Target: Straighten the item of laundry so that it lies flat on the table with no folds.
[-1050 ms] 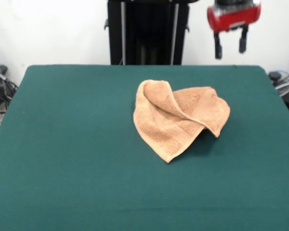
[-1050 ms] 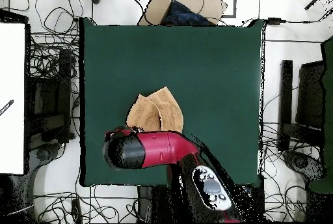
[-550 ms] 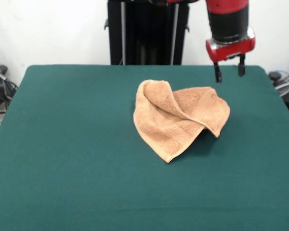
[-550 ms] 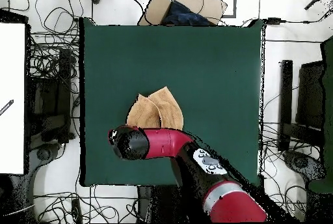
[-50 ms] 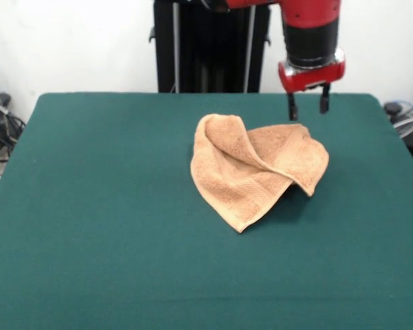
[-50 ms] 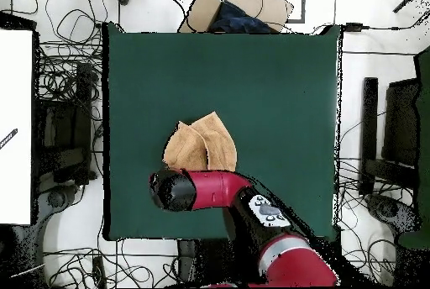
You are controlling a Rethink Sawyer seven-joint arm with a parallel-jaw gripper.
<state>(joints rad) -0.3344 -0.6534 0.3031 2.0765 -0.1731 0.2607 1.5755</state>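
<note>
The item of laundry (image 5: 256, 168) is a peach-orange towel, folded over itself into a rough heart shape, right of centre on the green table (image 5: 110, 206). One flap lies diagonally across it and its right edge arches up. In the overhead view the towel (image 6: 201, 144) shows just above the arm's red and black end (image 6: 175, 190), which hides the fingers there. My gripper (image 5: 308, 106) hangs open above the towel's far right corner, with nothing between its black fingers (image 5: 292, 108).
A cardboard box (image 6: 237, 8) sits beyond the table's top edge in the overhead view. Cables lie on the floor around the table (image 6: 277, 92). A dark stand (image 6: 369, 139) stands off its right side, and a white surface (image 6: 17, 126) at the left.
The gripper has come down and shifted left toward the towel's far right corner. The towel has not moved.
</note>
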